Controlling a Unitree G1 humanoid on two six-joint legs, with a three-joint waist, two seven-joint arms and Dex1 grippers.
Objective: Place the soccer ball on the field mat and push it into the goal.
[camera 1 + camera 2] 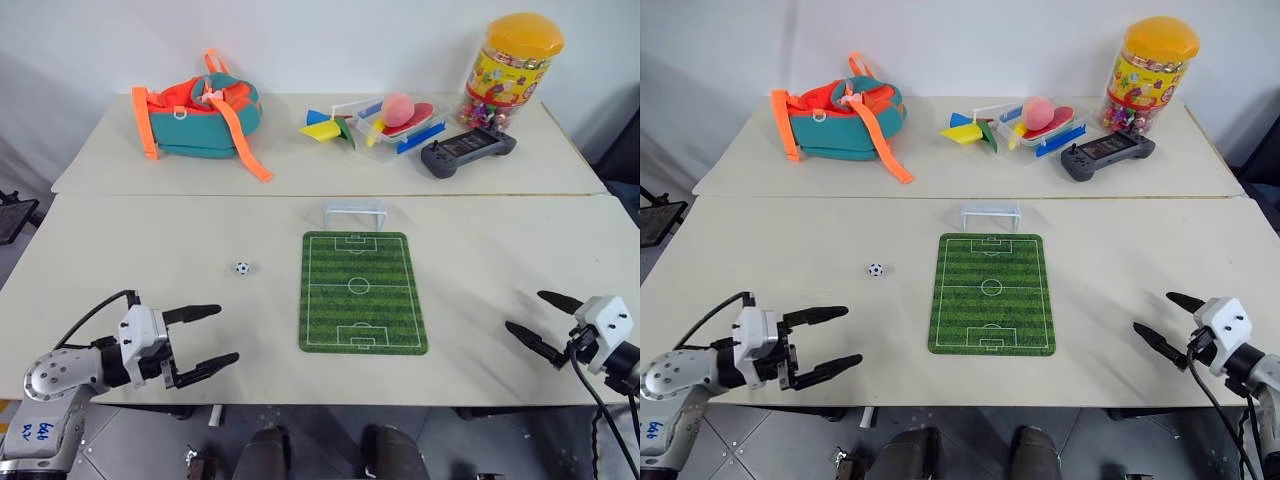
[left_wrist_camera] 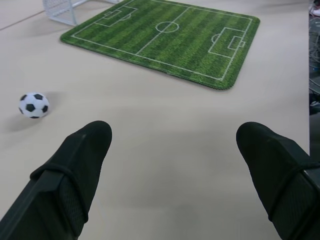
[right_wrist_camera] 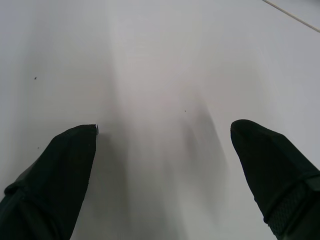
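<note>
table [image 1: 150, 300]: smooth matt beige top | field mat [image 1: 362, 291]: flat, printed grass, matt, slightly napped | soccer ball [image 1: 242, 268]: smooth, faint sheen | goal [image 1: 355, 211]: white plastic frame with netting | backpack [image 1: 198, 115]: soft cloth, webbing straps | jar [image 1: 508, 70]: clear glossy plastic, orange lid | left gripper fingers [image 2: 80, 165]: matt black, textured pads

Two pale beige tabletops [image 1: 150, 250] stand pushed together edge to edge, and all the clutter sits on the far one. At its left lies a teal and orange fabric backpack [image 1: 197, 117] with loose orange straps trailing toward the seam, and near the middle is a heap of flat plastic toy pieces in yellow, blue, green and red [image 1: 368, 125] with a pink ball [image 1: 399, 106] resting on top. Just beside the heap lies a dark grey handheld game controller [image 1: 467, 152], and behind it stands a clear plastic jar with an orange lid [image 1: 510, 72], filled with small colourful items.
</note>
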